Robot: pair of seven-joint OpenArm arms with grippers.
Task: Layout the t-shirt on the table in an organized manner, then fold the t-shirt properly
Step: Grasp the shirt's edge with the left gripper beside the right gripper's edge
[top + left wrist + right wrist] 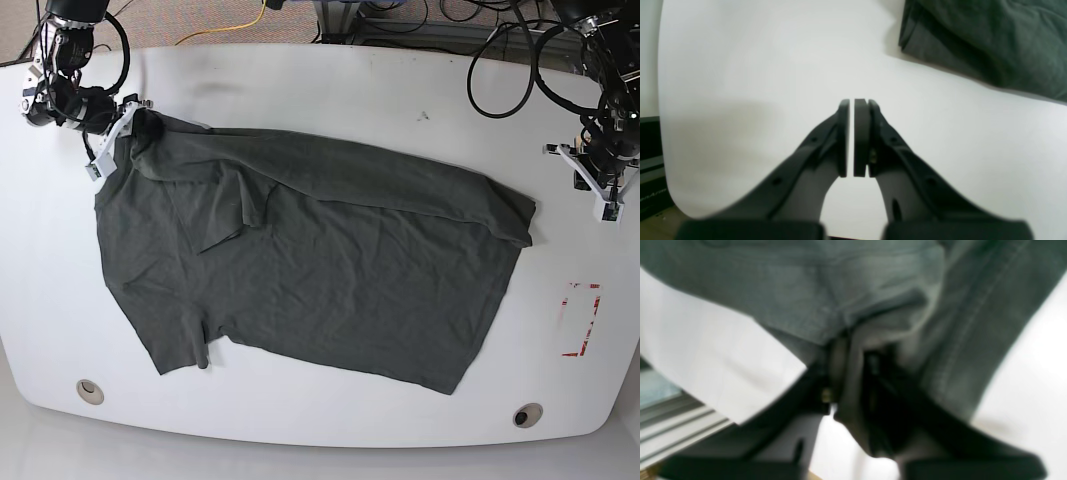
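The right gripper (pixel 138 122) sits at the upper left of the base view, its jaws pinched tight on a bunched fold of the t-shirt (pixel 300 260). The left gripper (pixel 600 195) hangs at the upper right, jaws drawn nearly together with only a thin slit between the pads (pixel 860 136), holding nothing.

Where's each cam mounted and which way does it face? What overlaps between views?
Left wrist: on the left arm, looking along the shut left gripper across the bare table; a t-shirt edge shows top right.
Right wrist: on the right arm, looking along the right gripper, whose fingers clamp the blurred t-shirt.
Base: overhead, looking down at the whole table with the t-shirt spread out; both arms show, the right gripper at a far corner of the shirt, the left gripper apart from it.
Shared: all three show t-shirt and table.
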